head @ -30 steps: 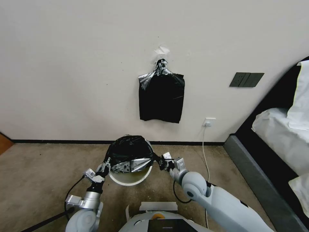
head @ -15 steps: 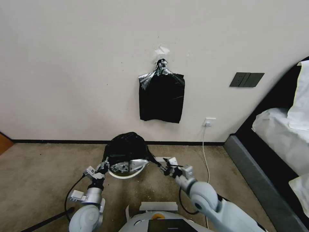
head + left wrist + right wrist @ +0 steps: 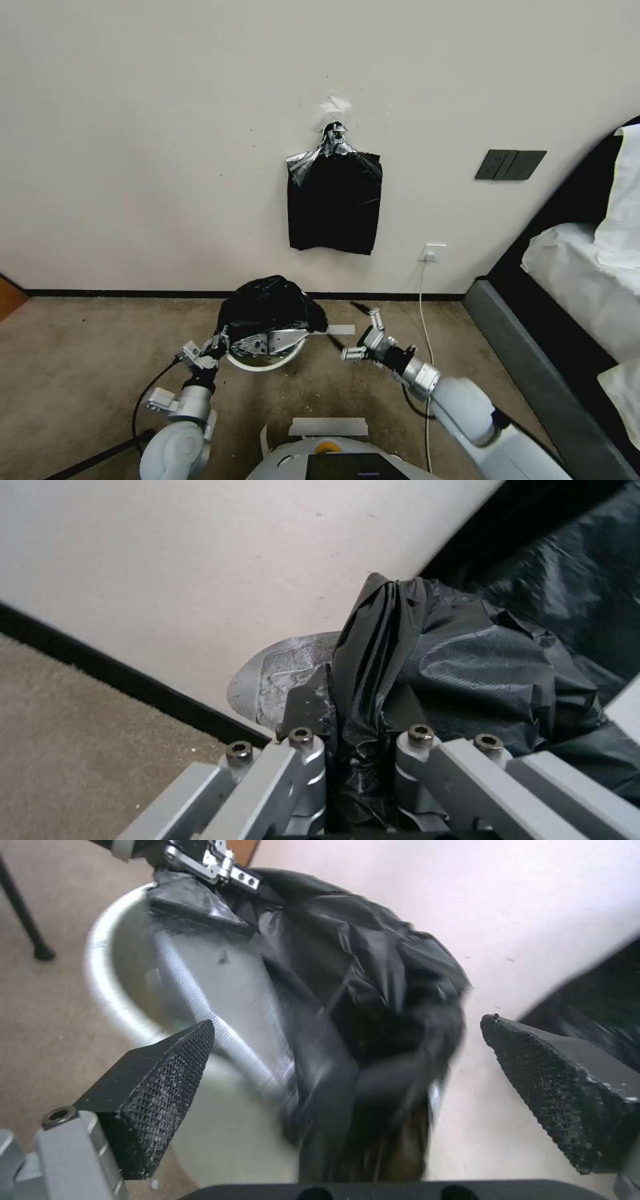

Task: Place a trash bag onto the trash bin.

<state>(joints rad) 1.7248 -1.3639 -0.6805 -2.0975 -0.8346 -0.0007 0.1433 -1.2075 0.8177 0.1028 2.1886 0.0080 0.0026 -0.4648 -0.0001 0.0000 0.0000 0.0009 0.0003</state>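
My left gripper (image 3: 215,347) pinches trash bag (image 3: 270,308) at near-left rim of trash bin (image 3: 265,362) on floor. Right gripper (image 3: 363,339) wide, empty, off bin's right. Risk I see: single hold, loose bag slides off rim, bunches far side.

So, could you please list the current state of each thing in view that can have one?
trash bag: bunched over the bin's far side, one edge pinched.
trash bin: upright, near rim uncovered.
left gripper: shut on the bag.
right gripper: open, apart from the bag.
bundle of bags: hanging on the wall.
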